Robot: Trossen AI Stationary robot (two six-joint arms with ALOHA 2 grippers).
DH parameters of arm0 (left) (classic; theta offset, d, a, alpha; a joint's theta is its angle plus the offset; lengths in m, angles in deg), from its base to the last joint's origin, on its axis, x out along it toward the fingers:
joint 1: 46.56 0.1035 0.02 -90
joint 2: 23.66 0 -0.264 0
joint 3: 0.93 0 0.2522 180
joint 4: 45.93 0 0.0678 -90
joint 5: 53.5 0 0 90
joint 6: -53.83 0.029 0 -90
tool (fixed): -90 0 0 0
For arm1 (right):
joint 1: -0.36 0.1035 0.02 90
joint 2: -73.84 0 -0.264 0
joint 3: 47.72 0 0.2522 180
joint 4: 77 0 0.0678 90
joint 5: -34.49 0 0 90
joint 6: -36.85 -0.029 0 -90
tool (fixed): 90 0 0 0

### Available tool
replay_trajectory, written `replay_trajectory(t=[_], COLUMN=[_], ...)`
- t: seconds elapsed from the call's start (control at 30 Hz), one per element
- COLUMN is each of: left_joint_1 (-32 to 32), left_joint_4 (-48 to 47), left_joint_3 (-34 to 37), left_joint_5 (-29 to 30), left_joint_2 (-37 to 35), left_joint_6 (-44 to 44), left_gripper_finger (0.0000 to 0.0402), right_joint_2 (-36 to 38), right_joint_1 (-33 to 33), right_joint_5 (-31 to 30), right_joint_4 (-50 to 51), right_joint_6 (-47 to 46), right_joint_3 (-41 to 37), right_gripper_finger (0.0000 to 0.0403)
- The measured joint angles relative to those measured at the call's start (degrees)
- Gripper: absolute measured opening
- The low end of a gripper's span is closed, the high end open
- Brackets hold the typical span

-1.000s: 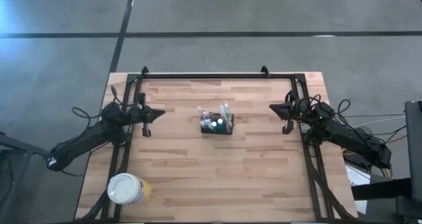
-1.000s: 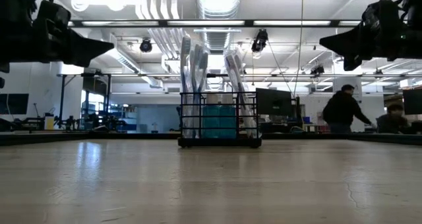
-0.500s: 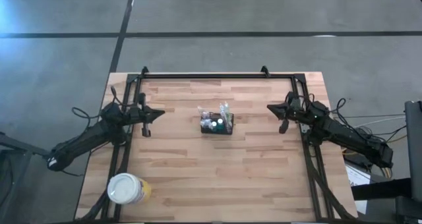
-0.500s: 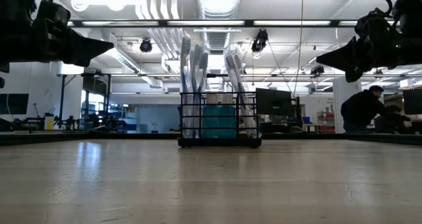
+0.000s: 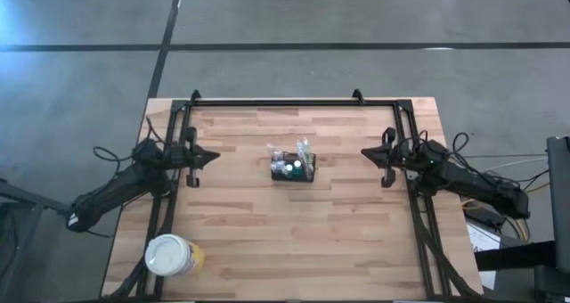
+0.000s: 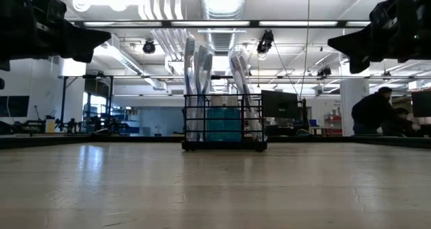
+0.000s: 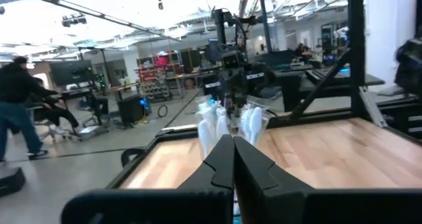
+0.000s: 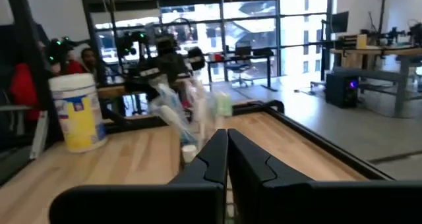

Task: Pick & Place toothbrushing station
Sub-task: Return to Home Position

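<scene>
**Desk (image 5: 294, 241) and its load**

The pale plank desk carries the black wire-mesh toothbrushing station (image 5: 293, 168) upright near its middle, and a white-lidded yellowish tub (image 5: 171, 255) well apart at a corner on the left arm's side.

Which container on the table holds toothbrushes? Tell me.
The black wire basket in the middle of the table, toothbrushes standing upright in it; the white-lidded tub is closed.

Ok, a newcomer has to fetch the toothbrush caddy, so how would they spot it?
Look near the middle of the wooden table. A small black wire-mesh basket stands there, toothbrushes poking up from it; the only other item, a round white-lidded yellow tub, sits at a corner.
</scene>
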Motion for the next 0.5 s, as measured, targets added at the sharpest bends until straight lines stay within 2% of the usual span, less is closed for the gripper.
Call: replay_trajectory(t=[0.27, 0.4, 0.5], left_joint_1=[-1.49, -1.84, -1.84], left_joint_4=[-1.07, -0.66, -0.54], left_joint_3=[1.42, 0.83, 0.69], left_joint_5=[-2.61, -2.74, -2.76], left_joint_2=[-0.03, -0.02, -0.02], left_joint_6=[-2.96, -2.88, -2.51], left_gripper_finger=[0.0001, 0.0001, 0.0001], right_joint_2=[-0.9, -0.72, -0.67], right_joint_1=[15.8, 22.22, 25.3], right_joint_5=[-11.85, -16.07, -16.54], right_joint_4=[-3.97, -3.0, -2.83], right_joint_6=[3.97, 7.28, 8.51], right_joint_3=[0.0, 0.0, -0.02], right_gripper_finger=[0.0008, 0.0008, 0.0008])
